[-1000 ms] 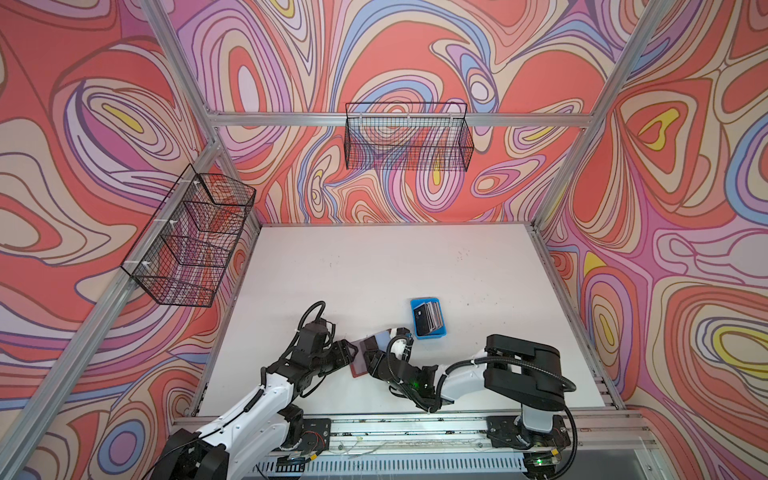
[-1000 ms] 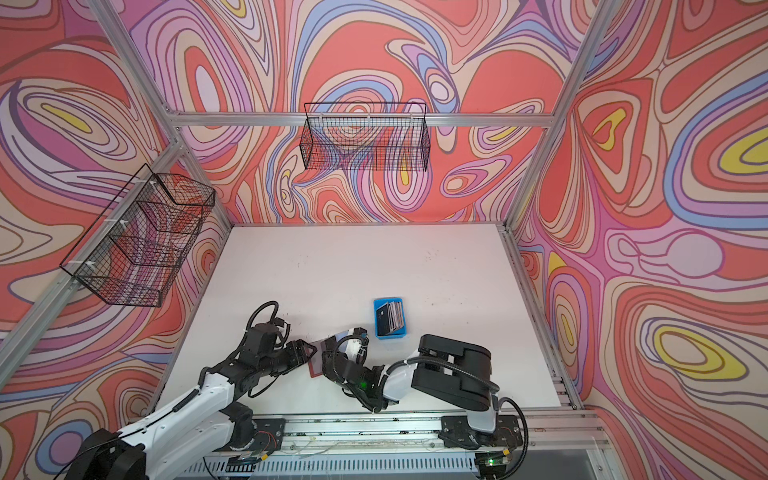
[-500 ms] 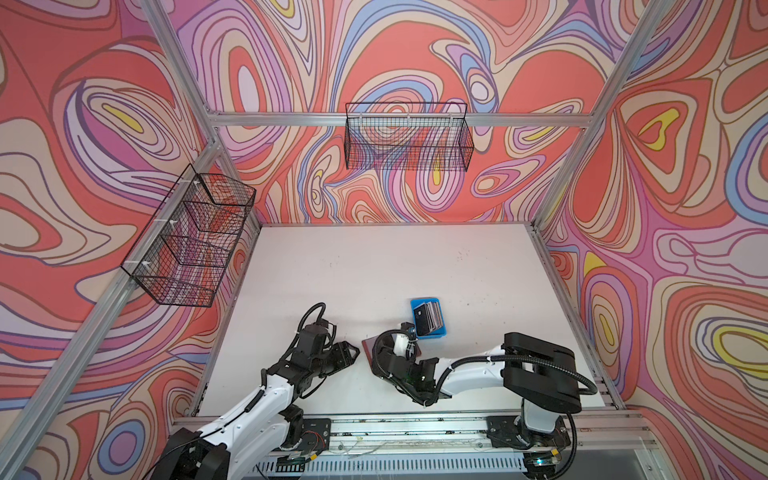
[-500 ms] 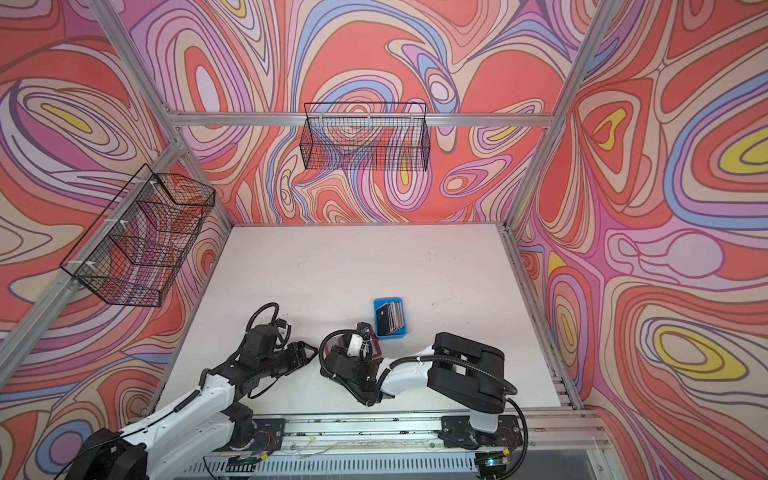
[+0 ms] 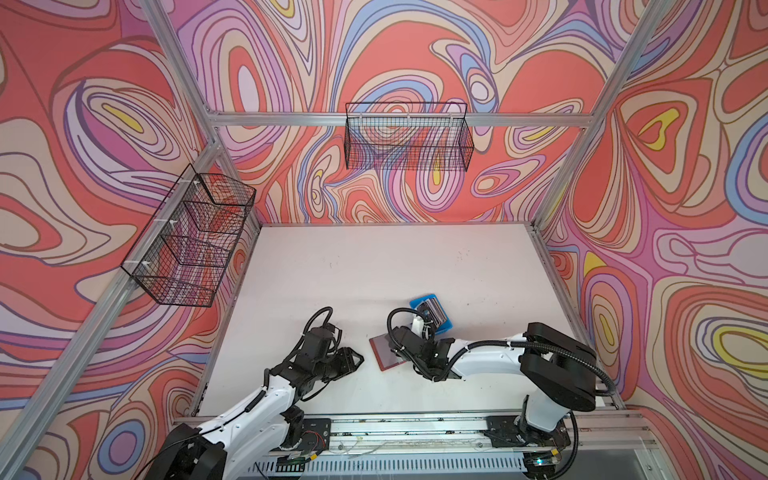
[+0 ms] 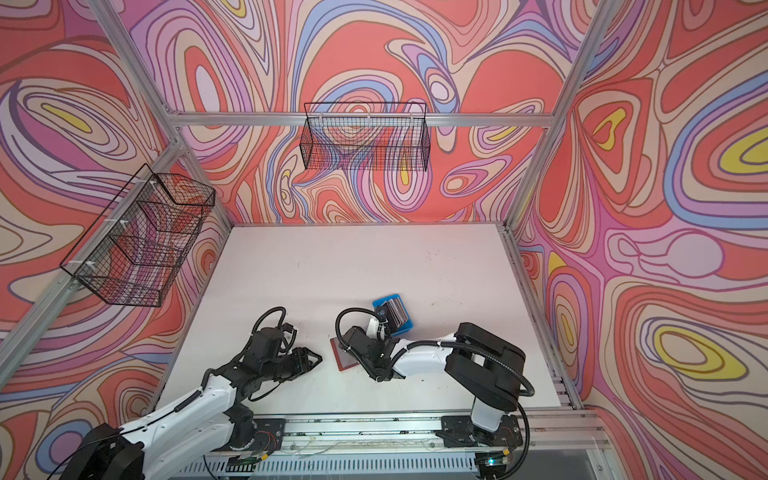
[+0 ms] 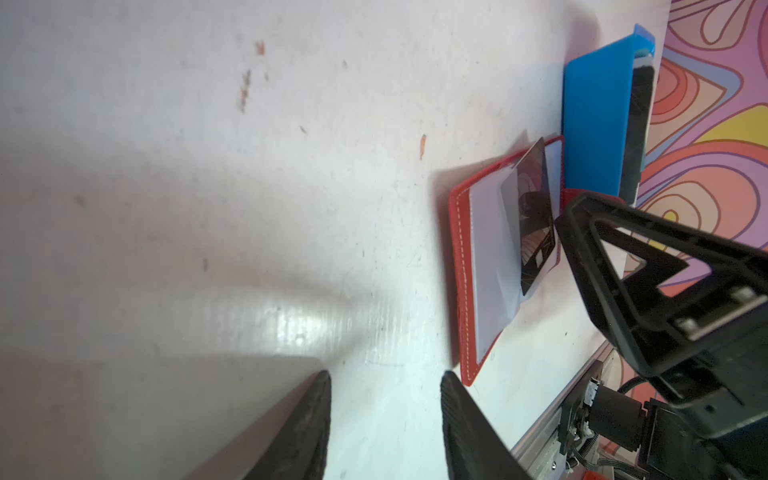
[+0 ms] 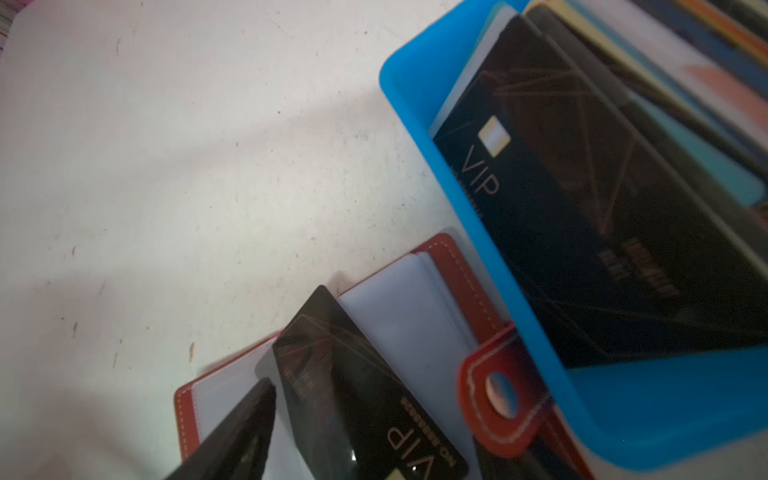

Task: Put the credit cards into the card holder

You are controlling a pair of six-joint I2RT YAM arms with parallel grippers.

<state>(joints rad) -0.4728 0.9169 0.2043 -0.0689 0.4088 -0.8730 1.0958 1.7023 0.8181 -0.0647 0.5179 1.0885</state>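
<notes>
Card holder (image 8: 415, 299): open on table (image 5: 374, 270), against blue tray (image 8: 415, 83).
Black card (image 8: 353, 386): tilted among its sleeves, lower end cut off.
Other cards (image 8: 582, 208): in tray.
Right gripper (image 5: 402, 345): over holder. One finger (image 8: 241, 428) visible beside card; grip unclear.
Left gripper (image 7: 385, 376): fingers parted, empty.

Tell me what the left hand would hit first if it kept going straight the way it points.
Probably the near edge of the open card holder, just ahead of the left hand; its wrist view hints it could just miss and meet bare table.
</notes>
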